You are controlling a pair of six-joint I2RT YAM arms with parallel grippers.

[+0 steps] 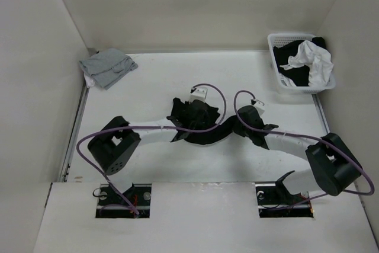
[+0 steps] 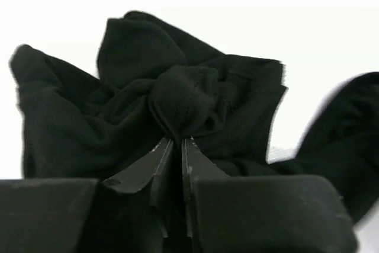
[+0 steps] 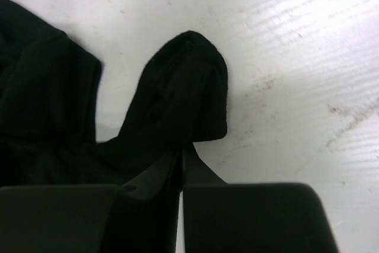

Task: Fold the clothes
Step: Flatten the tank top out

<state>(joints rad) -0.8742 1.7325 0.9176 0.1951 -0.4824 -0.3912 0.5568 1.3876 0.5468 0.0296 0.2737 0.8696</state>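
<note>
The clothes, one plain black garment, lie bunched in a crumpled strip at the middle of the table. My left gripper is down at the strip's left end. In the left wrist view the left gripper is shut on a knot of the black cloth, which puffs up just past the fingertips. My right gripper is at the strip's right end. In the right wrist view the right gripper is shut on a raised fold of the garment, with bare table to its right.
A small light grey garment lies at the back left corner. A white basket at the back right holds a white cloth and dark fabric. White walls enclose the table on three sides. Purple cables loop over both arms.
</note>
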